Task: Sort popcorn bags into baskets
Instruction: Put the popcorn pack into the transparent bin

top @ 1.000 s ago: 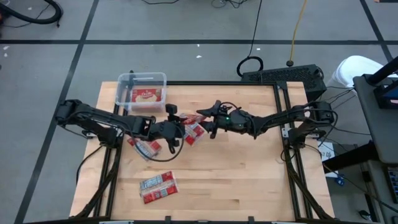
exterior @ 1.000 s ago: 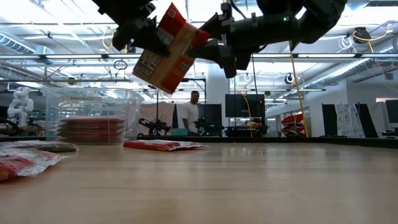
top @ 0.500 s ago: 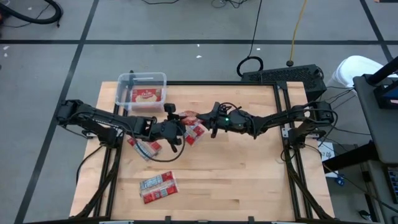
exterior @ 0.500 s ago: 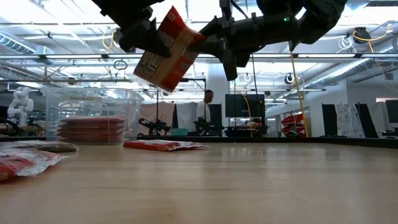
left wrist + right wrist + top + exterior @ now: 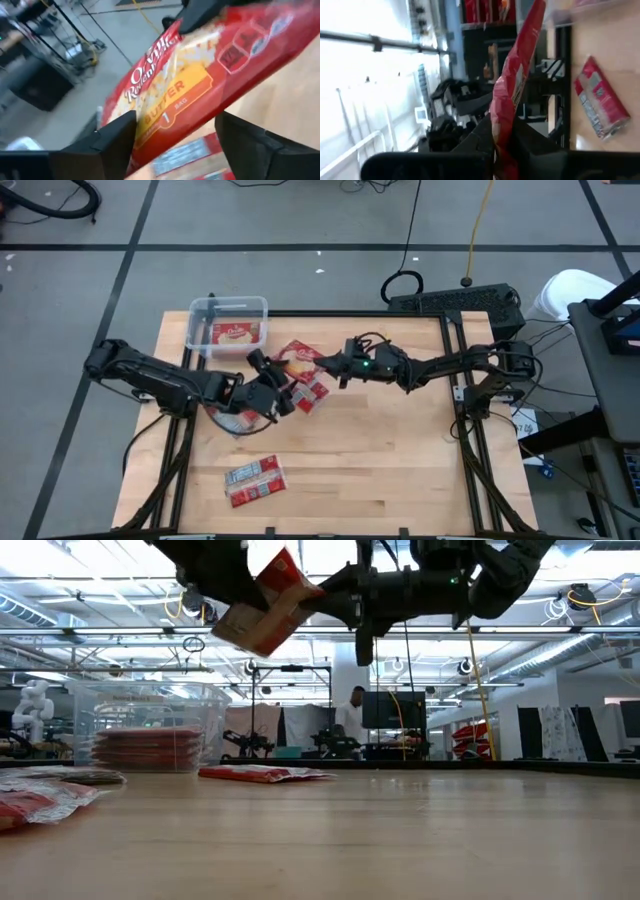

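One popcorn bag, red with a yellow picture, hangs in the air over the table's far middle. My right gripper is shut on its right end. My left gripper is open, with one finger on each side of the bag's left end. The clear basket stands at the far left with bags stacked flat inside. More bags lie flat on the table, one under the grippers, one under the left arm and one near the front. My right gripper pinches the bag's right end between its two fingers, edge-on. The fingers come level from the table's right. The bag is lifted clear and slopes down and away from the fingers toward the left. My left gripper's fingers flank the bag; I cannot tell whether they touch it.
A bag lies in the middle of the wooden table and another at the left. The basket stands behind them. Dark rails frame the table's sides. A person stands far off in the room behind.
My right gripper has shut on the bag's right end and rolled. My left gripper has opened, let go of the bag and drawn back a little toward the table's left. The bag has tipped from hanging steeply to lying flatter, picture face up.
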Action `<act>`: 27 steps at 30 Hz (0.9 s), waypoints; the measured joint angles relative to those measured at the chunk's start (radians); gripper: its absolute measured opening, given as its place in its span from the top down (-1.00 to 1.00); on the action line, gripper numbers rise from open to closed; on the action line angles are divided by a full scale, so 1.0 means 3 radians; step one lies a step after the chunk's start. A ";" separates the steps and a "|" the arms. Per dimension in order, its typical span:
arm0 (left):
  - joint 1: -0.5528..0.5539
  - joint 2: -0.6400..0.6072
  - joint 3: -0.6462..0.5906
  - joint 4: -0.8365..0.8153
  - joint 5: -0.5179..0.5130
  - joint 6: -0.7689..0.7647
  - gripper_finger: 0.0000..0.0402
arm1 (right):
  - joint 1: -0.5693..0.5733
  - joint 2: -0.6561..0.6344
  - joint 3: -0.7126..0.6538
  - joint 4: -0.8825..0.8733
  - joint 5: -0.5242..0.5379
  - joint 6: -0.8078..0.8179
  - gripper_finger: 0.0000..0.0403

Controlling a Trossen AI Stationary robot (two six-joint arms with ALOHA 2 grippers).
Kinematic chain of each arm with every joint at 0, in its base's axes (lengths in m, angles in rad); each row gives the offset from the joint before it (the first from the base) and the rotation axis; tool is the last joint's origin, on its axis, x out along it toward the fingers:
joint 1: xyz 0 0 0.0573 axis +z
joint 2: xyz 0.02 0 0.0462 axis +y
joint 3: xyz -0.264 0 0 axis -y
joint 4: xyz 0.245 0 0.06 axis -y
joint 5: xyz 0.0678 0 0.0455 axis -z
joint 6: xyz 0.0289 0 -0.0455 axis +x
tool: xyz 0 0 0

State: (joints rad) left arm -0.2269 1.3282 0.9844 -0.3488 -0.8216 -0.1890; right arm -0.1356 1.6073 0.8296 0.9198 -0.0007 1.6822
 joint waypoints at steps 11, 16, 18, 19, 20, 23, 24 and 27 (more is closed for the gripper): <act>-0.0143 -0.0705 0.0000 -0.0215 0.0460 -0.1295 -0.27 | -0.0236 -0.0051 0.0001 0.0128 -0.1042 -0.0420 0.93; -0.0142 -0.1235 0.0000 -0.0301 0.0869 -0.1556 -0.10 | -0.0244 -0.0189 0.0009 0.0000 -0.1149 -0.0644 0.93; -0.0143 -0.1455 0.0000 -0.0331 0.0918 -0.1596 -0.03 | -0.0245 -0.0310 0.0014 -0.0205 -0.1216 -0.0725 0.93; -0.0143 -0.1561 0.0001 -0.0341 0.0914 -0.1637 0.01 | -0.0241 -0.0346 0.0022 -0.0312 -0.1248 -0.0791 0.93; -0.0138 -0.1679 0.0001 -0.0356 0.0911 -0.1678 0.04 | -0.0222 -0.0402 0.0048 -0.0434 -0.1243 -0.0864 0.93; -0.0104 -0.1967 0.0003 -0.0418 0.0850 -0.1778 0.14 | -0.0149 -0.0627 0.0048 -0.0859 -0.1229 -0.1099 0.93; -0.0077 -0.2071 0.0004 -0.0442 0.0804 -0.1824 0.17 | -0.0119 -0.0697 0.0048 -0.0967 -0.1216 -0.1169 0.93; 0.0014 -0.2249 0.0004 -0.0476 0.0756 -0.1926 0.23 | -0.0016 -0.0924 0.0048 -0.1343 -0.1200 -0.1357 0.93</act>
State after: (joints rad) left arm -0.2226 0.6534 0.9855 -0.4915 -0.5949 -0.7668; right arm -0.1404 1.3303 0.8440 0.5169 -0.3607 1.2752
